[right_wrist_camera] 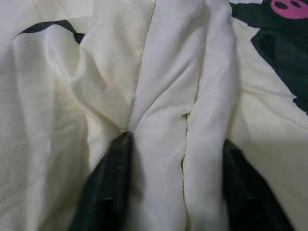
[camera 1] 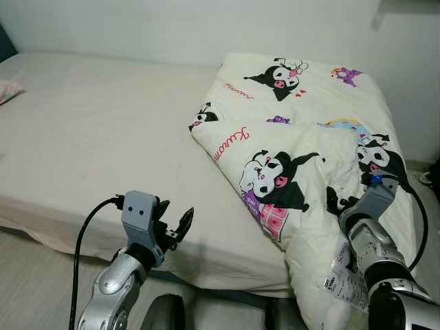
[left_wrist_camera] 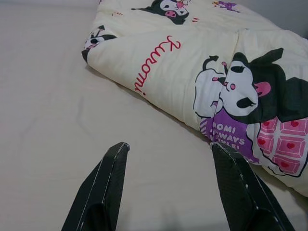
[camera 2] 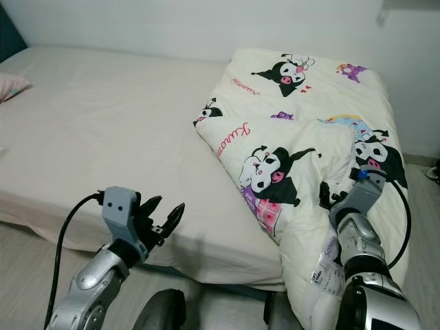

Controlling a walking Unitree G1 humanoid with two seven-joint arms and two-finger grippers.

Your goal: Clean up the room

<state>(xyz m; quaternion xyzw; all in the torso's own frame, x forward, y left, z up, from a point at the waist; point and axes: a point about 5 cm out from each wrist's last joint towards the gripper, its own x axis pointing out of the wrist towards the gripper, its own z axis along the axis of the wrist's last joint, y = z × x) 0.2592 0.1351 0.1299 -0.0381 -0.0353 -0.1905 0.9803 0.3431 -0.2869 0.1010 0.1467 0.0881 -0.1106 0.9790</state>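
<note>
A cream duvet (camera 1: 289, 130) printed with black-and-white cartoon figures lies folded on the right half of the bed (camera 1: 103, 137), and its near corner hangs over the front edge. My right gripper (right_wrist_camera: 175, 139) is pushed into the duvet's folds near that hanging corner, jaws open, with a ridge of fabric bunched between the fingers (right_wrist_camera: 110, 183). My left gripper (camera 1: 177, 218) hovers open over the bed's front edge, left of the duvet, holding nothing. The left wrist view looks between its fingers (left_wrist_camera: 113, 178) across bare sheet toward the duvet (left_wrist_camera: 192, 72).
The pale sheet covers the left half of the bed. A pink pillow (camera 1: 8, 89) peeks in at the far left. A white wall runs behind the bed. Light floor (camera 1: 34, 275) lies below the front edge. A dark object (camera 1: 432, 175) sits on the floor at the right.
</note>
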